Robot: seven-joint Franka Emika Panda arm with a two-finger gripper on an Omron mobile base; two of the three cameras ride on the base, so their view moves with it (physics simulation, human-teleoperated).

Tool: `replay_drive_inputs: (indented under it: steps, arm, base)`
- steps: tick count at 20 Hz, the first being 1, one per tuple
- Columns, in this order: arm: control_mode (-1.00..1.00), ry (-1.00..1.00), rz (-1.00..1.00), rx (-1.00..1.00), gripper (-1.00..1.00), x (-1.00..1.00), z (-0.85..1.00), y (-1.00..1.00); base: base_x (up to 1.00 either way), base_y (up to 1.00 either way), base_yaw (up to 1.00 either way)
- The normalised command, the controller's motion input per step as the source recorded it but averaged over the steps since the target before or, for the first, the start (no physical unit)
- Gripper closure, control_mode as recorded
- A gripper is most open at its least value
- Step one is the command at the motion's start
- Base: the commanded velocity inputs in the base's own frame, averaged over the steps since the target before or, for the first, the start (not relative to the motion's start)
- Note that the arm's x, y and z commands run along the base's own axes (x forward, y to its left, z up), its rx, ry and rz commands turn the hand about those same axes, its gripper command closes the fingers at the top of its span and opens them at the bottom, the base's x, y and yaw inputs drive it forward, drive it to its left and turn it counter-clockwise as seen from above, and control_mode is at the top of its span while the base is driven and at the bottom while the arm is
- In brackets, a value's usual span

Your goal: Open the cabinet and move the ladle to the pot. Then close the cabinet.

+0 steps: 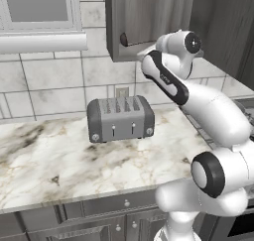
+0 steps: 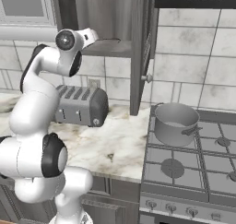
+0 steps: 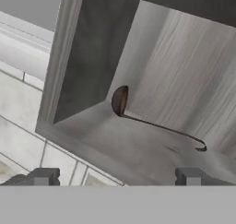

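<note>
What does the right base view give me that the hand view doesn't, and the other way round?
Right base view: the pot on the stove, the toaster on the counter, and the cabinet door swung open with its knob.

Hand view: the ladle lying on the cabinet floor, bowl against the left inner wall, handle trailing right, with the open end effector in front of it.

Both: the open cabinet interior.

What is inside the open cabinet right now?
In the hand view, the cabinet holds a ladle lying on its shelf floor, dark bowl toward the back left corner, thin handle running right. The open gripper hovers just outside. The cabinet's upper part is cut off.
</note>
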Motion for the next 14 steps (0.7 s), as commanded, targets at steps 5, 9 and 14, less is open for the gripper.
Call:
replay_drive_inputs:
  steps: [5,9,14]
  arm:
    - [-1.00,0.00,0.04,0.10,-1.00,0.50,0.00,0.08]
    - [-1.00,0.00,0.08,0.10,-1.00,0.49,0.00,0.06]
    - [-1.00,0.00,0.12,0.05,-1.00,0.38,0.00,0.00]
  base:
    - [0.00,0.00,0.00]
    - [0.00,0.00,0.00]
    - [0.00,0.00,0.00]
